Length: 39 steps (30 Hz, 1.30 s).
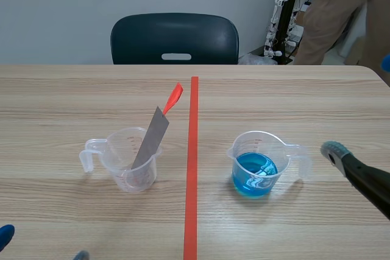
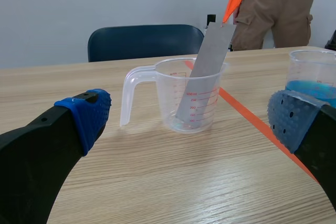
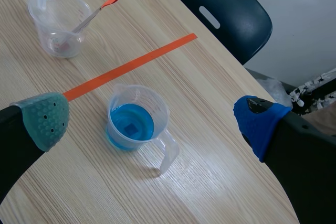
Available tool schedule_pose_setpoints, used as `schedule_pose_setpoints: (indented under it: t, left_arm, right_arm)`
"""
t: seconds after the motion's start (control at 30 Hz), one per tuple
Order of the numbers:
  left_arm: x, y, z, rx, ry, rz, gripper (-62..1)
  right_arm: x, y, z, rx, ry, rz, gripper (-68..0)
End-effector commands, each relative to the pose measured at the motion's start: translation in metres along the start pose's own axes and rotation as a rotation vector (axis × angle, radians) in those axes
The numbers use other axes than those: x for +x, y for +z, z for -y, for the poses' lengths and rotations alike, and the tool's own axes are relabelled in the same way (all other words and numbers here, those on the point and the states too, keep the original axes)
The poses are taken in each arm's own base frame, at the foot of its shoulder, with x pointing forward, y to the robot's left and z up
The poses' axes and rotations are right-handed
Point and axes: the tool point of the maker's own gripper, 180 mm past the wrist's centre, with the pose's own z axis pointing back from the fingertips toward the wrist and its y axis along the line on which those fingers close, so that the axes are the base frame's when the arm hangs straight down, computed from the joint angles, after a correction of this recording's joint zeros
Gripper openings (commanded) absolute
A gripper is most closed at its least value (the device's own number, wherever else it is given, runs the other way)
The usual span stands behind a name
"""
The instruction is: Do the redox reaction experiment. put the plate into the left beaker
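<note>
Room: pale wall at the back, a dark chair [image 1: 175, 38] tucked up to the far edge of the table [image 1: 292, 95], and a person [image 1: 332, 10] in tan trousers standing off past the far right corner.
Surface: light wood grain, with one orange-red tape line [image 1: 193, 150] running straight away from you down the middle.
Left beaker [image 1: 122, 150]: clear plastic jug with red scale marks, sitting left of the tape, handle pointing outward.
Plate [image 1: 152, 138]: already in your left beaker. It's a grey strip with its foot on the bottom, leaning on the rim toward the tape. An orange tag [image 1: 174, 97] on its top end pokes well above the rim.
Right beaker [image 1: 239, 150]: same sort of jug, right of the tape, handle pointing right.
Blue liquid [image 1: 255, 172]: fills the lower part of the right beaker.
Left gripper [image 2: 191, 115]: your fingers are spread wide with nothing between them, low over the table on the near side of the left beaker.
Right gripper [image 3: 152, 119]: fingers apart too, holding nothing, up above the table and looking down on the right beaker. One pad sits just right of its handle in the scene view.
</note>
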Motion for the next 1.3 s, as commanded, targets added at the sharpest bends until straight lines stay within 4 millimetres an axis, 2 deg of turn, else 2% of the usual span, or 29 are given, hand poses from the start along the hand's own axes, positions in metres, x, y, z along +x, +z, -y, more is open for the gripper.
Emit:
schedule_pose_setpoints:
  t: [0.0, 0.3, 0.67, 1.27]
  left_arm:
    - [0.007, -0.002, -0.003, -0.004, -0.01, 0.029, 1.4]
    - [0.007, -0.002, -0.003, -0.004, -0.01, 0.029, 1.4]
    - [0.007, -0.002, -0.003, -0.004, -0.01, 0.029, 1.4]
    - [0.007, -0.002, -0.003, -0.004, -0.01, 0.029, 1.4]
  right_arm:
    - [0.007, -0.001, 0.003, -0.012, 0.005, 0.027, 0.4]
    - [0.007, -0.001, 0.003, -0.013, 0.005, 0.027, 0.4]
    - [0.007, 0.001, 0.026, -0.139, 0.035, 0.027, 0.4]
    - [0.007, 0.001, 0.026, -0.139, 0.034, 0.027, 0.4]
